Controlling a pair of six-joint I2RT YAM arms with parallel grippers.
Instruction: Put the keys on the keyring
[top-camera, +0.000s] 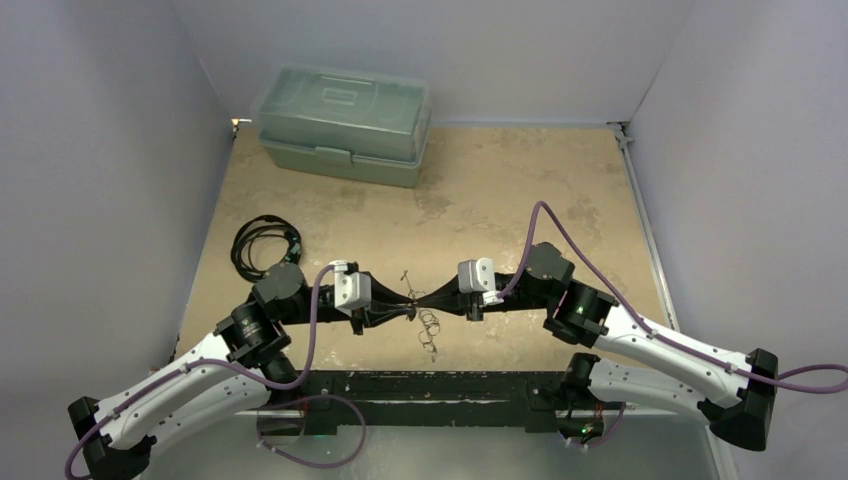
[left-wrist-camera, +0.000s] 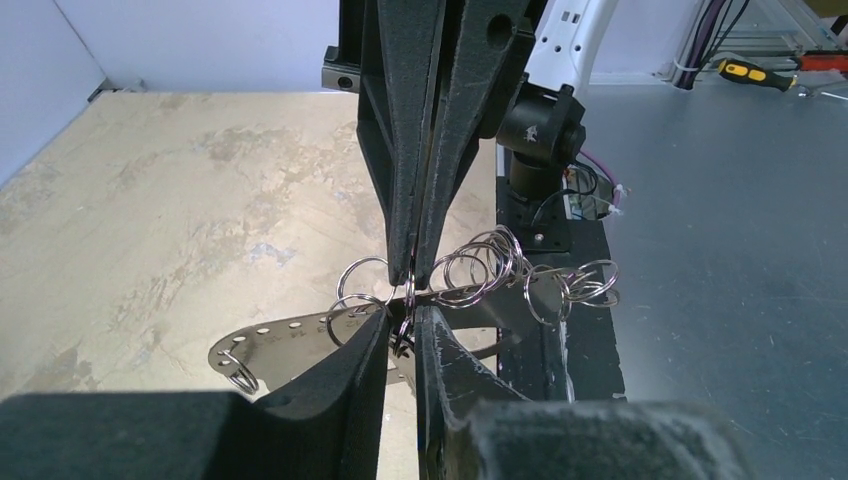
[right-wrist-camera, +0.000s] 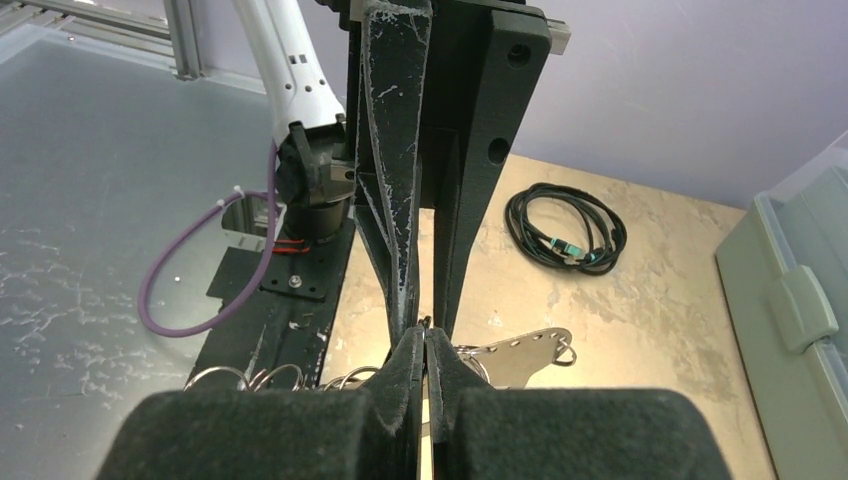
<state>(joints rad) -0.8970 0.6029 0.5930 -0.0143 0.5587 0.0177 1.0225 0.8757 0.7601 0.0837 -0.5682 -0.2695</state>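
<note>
Keyring (left-wrist-camera: 480, 268), a flat perforated silver plate carrying a bunch of small metal rings, sits where both grippers' tips meet, over the tan table (top-camera: 500, 200) near its front edge. Right gripper (right-wrist-camera: 421, 338) is fully closed, tips at a ring. Left gripper (left-wrist-camera: 403, 318) is tip to tip with it, jaws a slit apart with one ring in the slit; can't tell if clamped. The plate (left-wrist-camera: 275, 340) is just beside the tips.

A robotics lab cell: plain partition walls (top-camera: 100, 150) box the tabletop (top-camera: 520, 200); aluminium framing (right-wrist-camera: 183, 40) beyond.
</note>
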